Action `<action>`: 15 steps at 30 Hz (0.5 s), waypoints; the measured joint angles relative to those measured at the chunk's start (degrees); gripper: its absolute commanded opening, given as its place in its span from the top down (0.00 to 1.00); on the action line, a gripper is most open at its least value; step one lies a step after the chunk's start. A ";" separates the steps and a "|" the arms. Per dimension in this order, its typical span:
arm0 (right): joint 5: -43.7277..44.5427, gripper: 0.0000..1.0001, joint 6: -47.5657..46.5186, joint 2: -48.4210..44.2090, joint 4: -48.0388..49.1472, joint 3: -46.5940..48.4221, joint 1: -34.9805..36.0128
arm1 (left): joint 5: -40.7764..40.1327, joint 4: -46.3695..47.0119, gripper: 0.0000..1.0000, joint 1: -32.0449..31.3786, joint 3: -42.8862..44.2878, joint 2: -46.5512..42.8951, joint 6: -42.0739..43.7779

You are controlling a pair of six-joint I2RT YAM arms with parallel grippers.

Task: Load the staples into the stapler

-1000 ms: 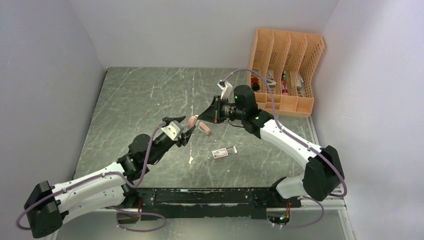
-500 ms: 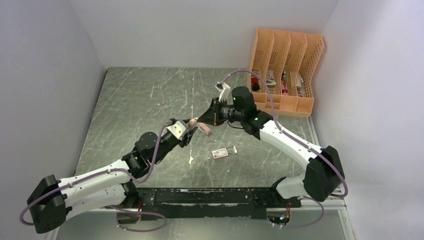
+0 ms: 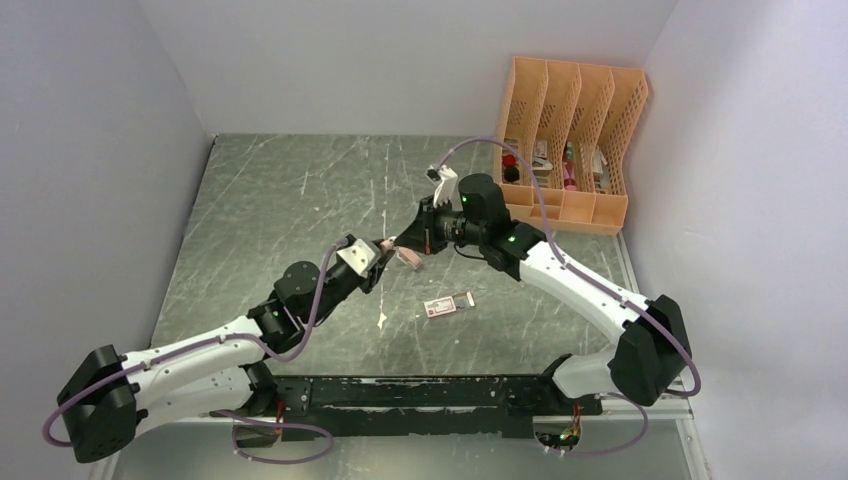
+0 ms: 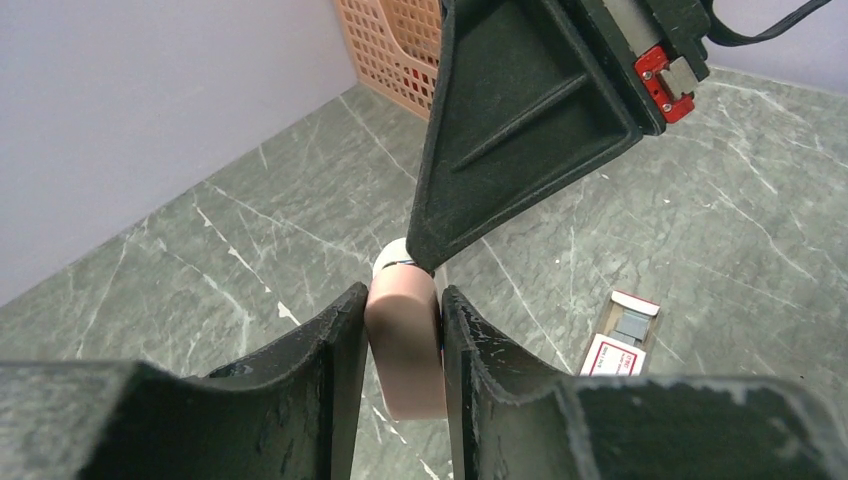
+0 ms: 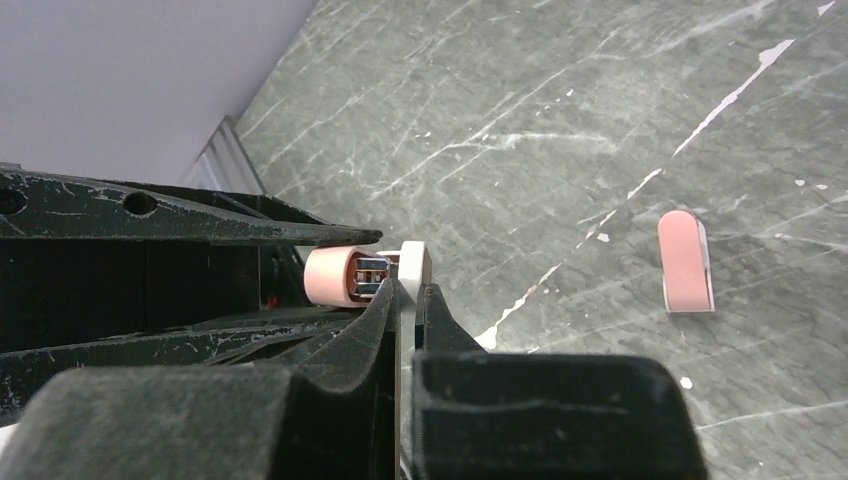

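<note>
Stapler [image 4: 405,372] held by left end effector [image 4: 403,305] and right end effector [image 5: 409,290].

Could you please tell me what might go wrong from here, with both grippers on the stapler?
1. The stapler is held above the table, its pink end pinched by the left gripper and its thin white plate by the right gripper. Opposing pulls could twist it loose or bend it.
2. The staple box lies on the table and neither gripper is free. Letting go to fetch staples could drop the stapler.

I count one held stapler [image 4: 405,360], one loose stapler [image 5: 685,262], one staple box [image 3: 447,304], one rack [image 3: 562,208], one left tool [image 4: 402,305], one right tool [image 5: 408,292].
</note>
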 measured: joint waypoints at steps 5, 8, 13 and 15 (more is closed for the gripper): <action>1.33 1.00 -1.25 0.00 -1.11 0.31 0.50 | -0.02 0.11 0.71 0.02 0.04 0.81 0.00; 1.99 1.00 -1.70 0.00 -1.44 0.31 0.70 | -0.02 0.04 0.82 0.02 0.20 1.31 -0.04; 3.10 1.00 -1.97 -0.02 -1.42 0.31 0.96 | -0.39 -0.35 0.93 0.15 0.66 1.70 -0.42; 4.04 1.00 -1.68 -0.07 -1.46 0.31 1.18 | -0.61 -0.37 0.93 0.15 0.68 1.70 -0.63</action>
